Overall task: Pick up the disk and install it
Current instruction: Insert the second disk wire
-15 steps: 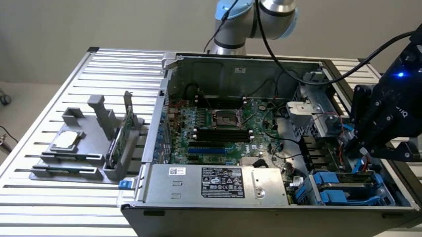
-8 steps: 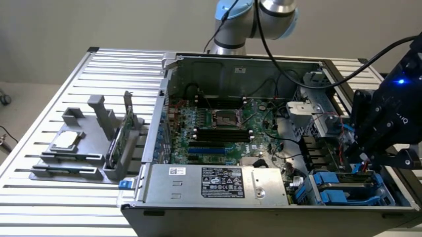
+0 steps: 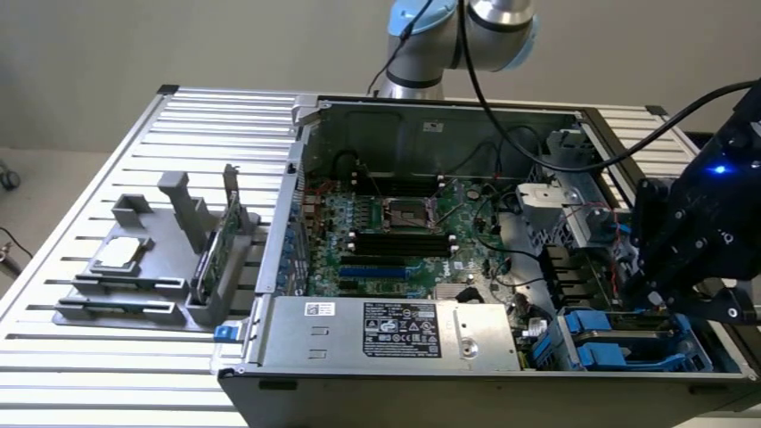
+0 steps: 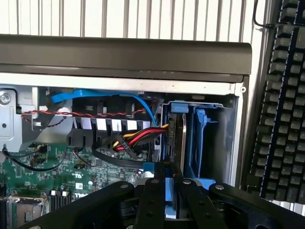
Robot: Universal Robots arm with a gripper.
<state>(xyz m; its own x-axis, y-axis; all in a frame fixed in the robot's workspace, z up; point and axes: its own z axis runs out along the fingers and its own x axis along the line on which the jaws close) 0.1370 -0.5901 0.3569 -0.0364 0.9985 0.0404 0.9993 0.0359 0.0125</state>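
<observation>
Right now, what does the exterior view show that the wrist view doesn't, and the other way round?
Exterior view alone: the grey rack holding spare parts on the slatted table, and the power supply. Wrist view alone: a keyboard beside the case, and red and yellow wires. Both: the gripper shut on the disk at the blue drive bay, to the side of the green motherboard.

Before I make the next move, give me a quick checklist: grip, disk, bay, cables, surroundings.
1. Black gripper closed on the blue-framed silver-grey metal disk: ok.
2. Disk edge-on, pointing into the blue plastic drive bay: ok.
3. Disk fully seated: cannot tell.
4. Red, yellow and black cable bundle reaching the disk's edge: not ok.
5. Black keyboard beside the dark grey computer case, clear of the bay: ok.
</observation>
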